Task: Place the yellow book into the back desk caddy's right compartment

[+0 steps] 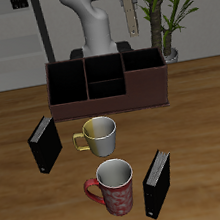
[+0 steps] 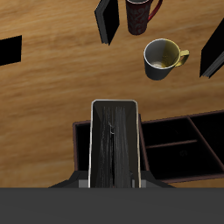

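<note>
High above the back desk caddy (image 1: 110,100), I see the gripper (image 1: 126,11) hanging well clear of the table. Its fingers are closed on the yellow book (image 2: 115,144), though the pads themselves are hidden from me behind the book. From the wrist camera the book's end fills the middle of the picture, a dark face with a pale rim, and it points down toward the caddy. Below it lies the right compartment (image 2: 82,149), the wide undivided end section with a dark inside. The book is over that section but not in it. Out on the wooden table (image 1: 200,117), nearer the front edge, stand a pale mug with a yellow handle (image 1: 100,135) and a red patterned mug (image 1: 115,187). One black book (image 1: 45,144) stands upright beside the pale mug, and a second black book (image 1: 159,183) stands just beside the red one.
</note>
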